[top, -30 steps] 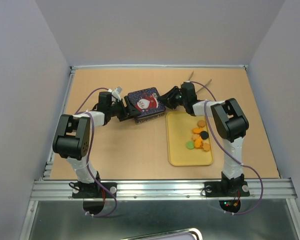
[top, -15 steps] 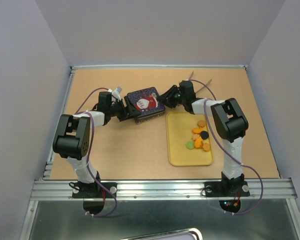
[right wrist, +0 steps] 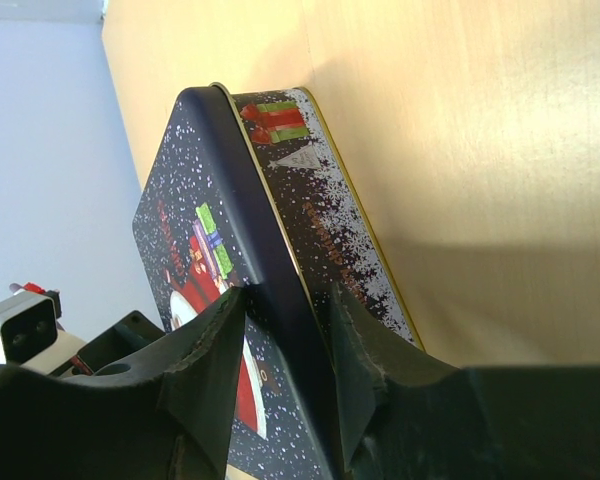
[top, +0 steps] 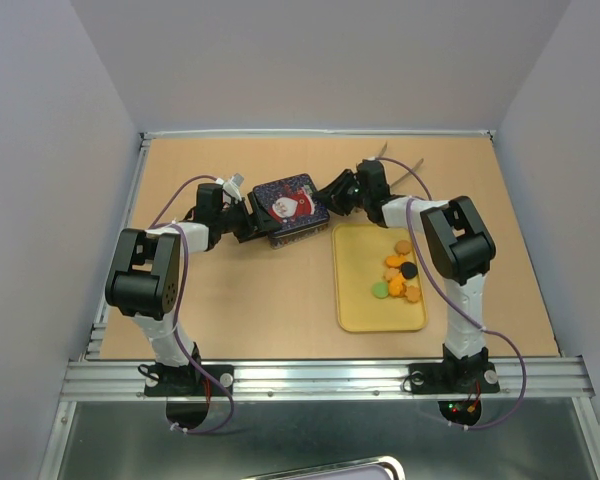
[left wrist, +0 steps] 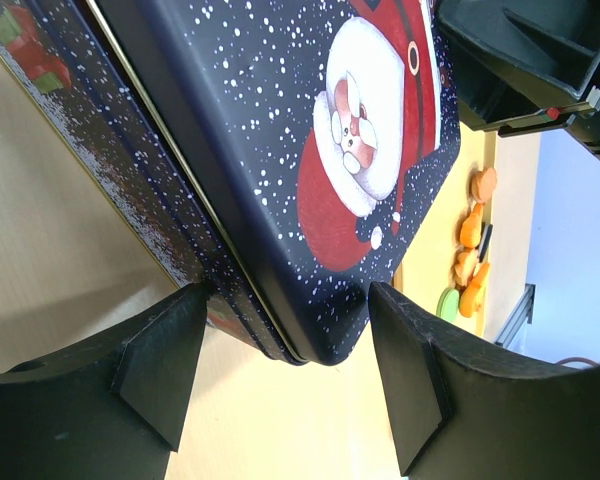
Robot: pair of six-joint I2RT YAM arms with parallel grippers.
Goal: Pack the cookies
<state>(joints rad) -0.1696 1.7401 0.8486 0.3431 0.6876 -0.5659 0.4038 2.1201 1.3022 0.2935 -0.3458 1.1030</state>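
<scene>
The tan surface point(top: 230, 300) carries a pale yellow tray point(top: 365, 305) on its right half. Just beyond the tray's far left corner sits a square tin point(top: 292, 208). The tin is dark blue, speckled with white snow, with a gold rim line and gift boxes printed on its side. Its lid point(left wrist: 280, 130) bears a Santa in red and white, and it is on the tin.

The left hand point(left wrist: 285, 300) reaches in from the left, its fingers spread wide across one corner of the tin, their tips against its sides, grasping it. The right hand point(right wrist: 285, 305) comes from the right and pinches the lid's edge, one finger on top and one on the outer side.

The cookies point(top: 398, 275) lie on the right part of the tray in a loose cluster, some touching. They are small and round, mostly orange and tan, with one black and one green. None is in the tin's grip area or in either hand.
</scene>
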